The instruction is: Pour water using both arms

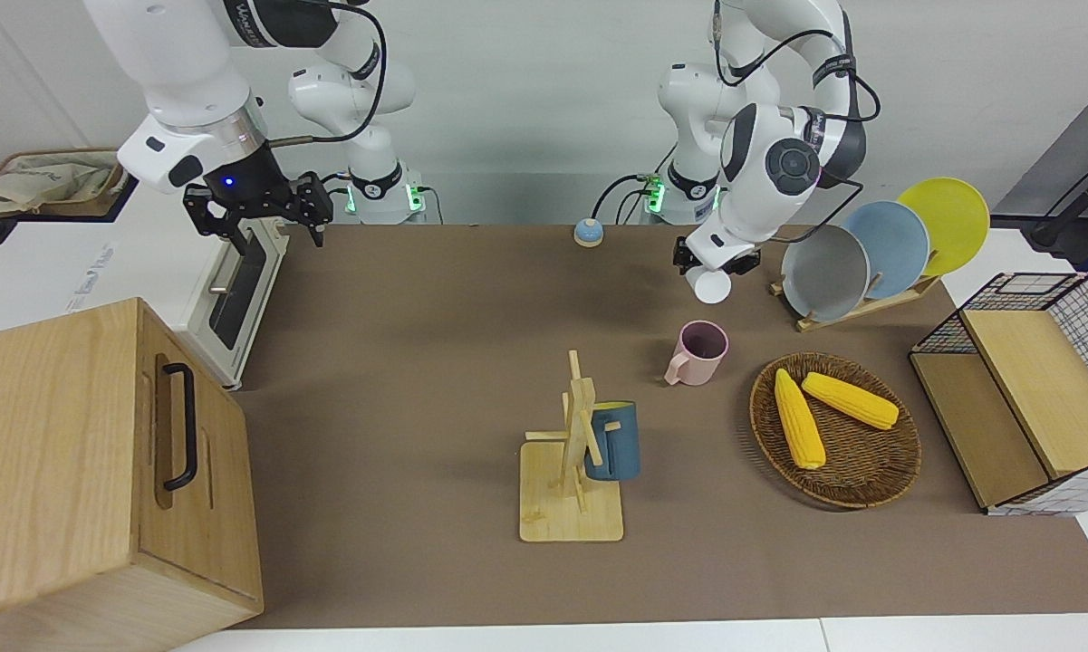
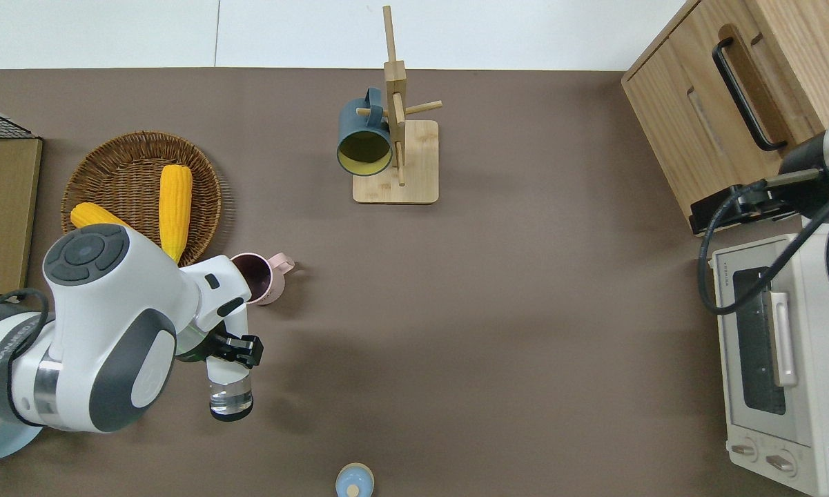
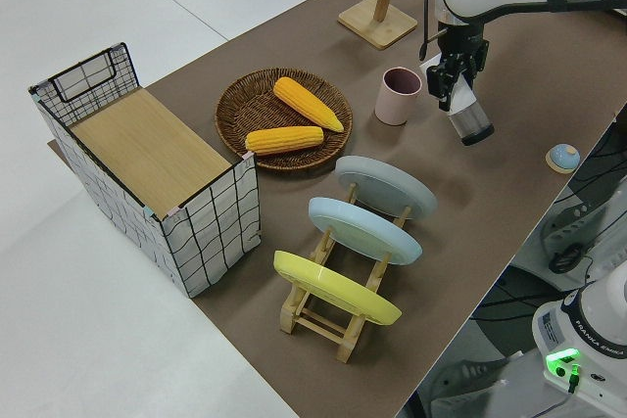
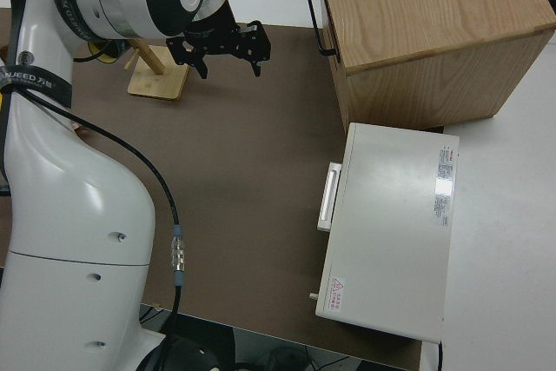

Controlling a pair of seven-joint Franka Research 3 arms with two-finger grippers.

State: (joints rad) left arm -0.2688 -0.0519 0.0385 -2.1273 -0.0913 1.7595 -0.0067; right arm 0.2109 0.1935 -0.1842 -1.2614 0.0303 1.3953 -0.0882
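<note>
Left pincer (image 2: pixel 233 348): clamped on a white-and-clear container (image 2: pixel 230 395), held tilted in the air over bare tabletop (image 2: pixel 497 331), base toward the robots, mouth toward the pink mug (image 2: pixel 257 277).

Right pincer (image 1: pixel 258 210): fingers apart, holding nothing, over the toaster oven (image 2: pixel 773 359) at the right arm's end of the tabletop, next to the wooden cabinet (image 1: pixel 81 471).

Container: white on the gripped half, clear on the other, small, gripped across its upper body. Contents cannot be made out. Judged light, rigid, smooth and slippery, breakable if dropped; best held around the mid-wall with a firm, steady squeeze, as it is.

Pink mug: upright on the tabletop, just beside the basket (image 2: pixel 110 166), handle toward the right arm's end. Judged the vessel to receive the pour. Probably ceramic or plastic, stiff, light enough to slide if nudged; the handle or the rim wall offers a hold for the second arm.

Blue mug (image 1: pixel 612 441): hung on the wooden mug tree (image 1: pixel 575 453), farther from the robots than the pink mug.

Basket: wicker, holds two corn cobs (image 1: pixel 798 418).

Plate rack (image 3: pixel 343 271): three plates on edge, grey, blue, yellow.

Wire crate (image 3: pixel 147 163): wooden insert, at the left arm's end.

Small blue bell (image 2: pixel 354 480): near the robots.
</note>
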